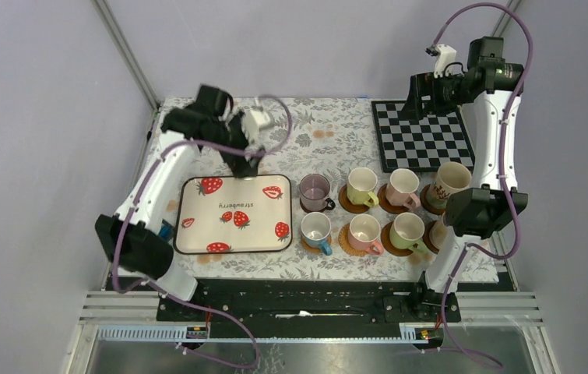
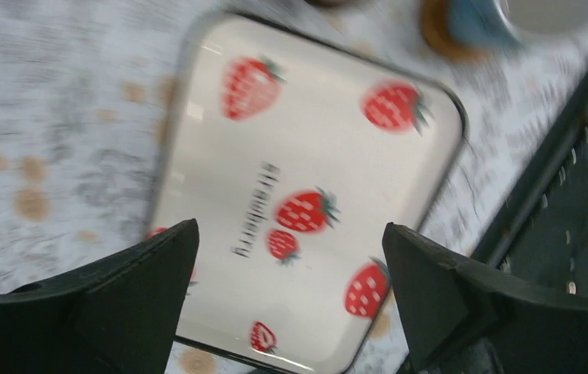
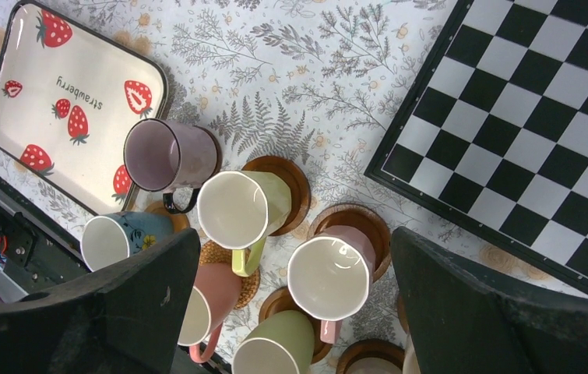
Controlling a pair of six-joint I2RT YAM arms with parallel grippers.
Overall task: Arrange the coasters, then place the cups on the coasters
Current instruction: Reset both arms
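The tray (image 1: 232,214) lies left. Right of it the cups (image 1: 362,185) stand in two rows on coasters (image 3: 289,173). The jaws of both the left gripper (image 2: 289,234), over the tray, and the right gripper (image 3: 292,238), high above, are released and empty. Likely best: rise straight up, not touching the purple cup (image 1: 315,191).

Seemingly eight cups (image 1: 362,185) and eight coasters (image 3: 300,187), one pair half hidden, plus one tray (image 1: 197,214) and one checkerboard mat (image 1: 423,140).
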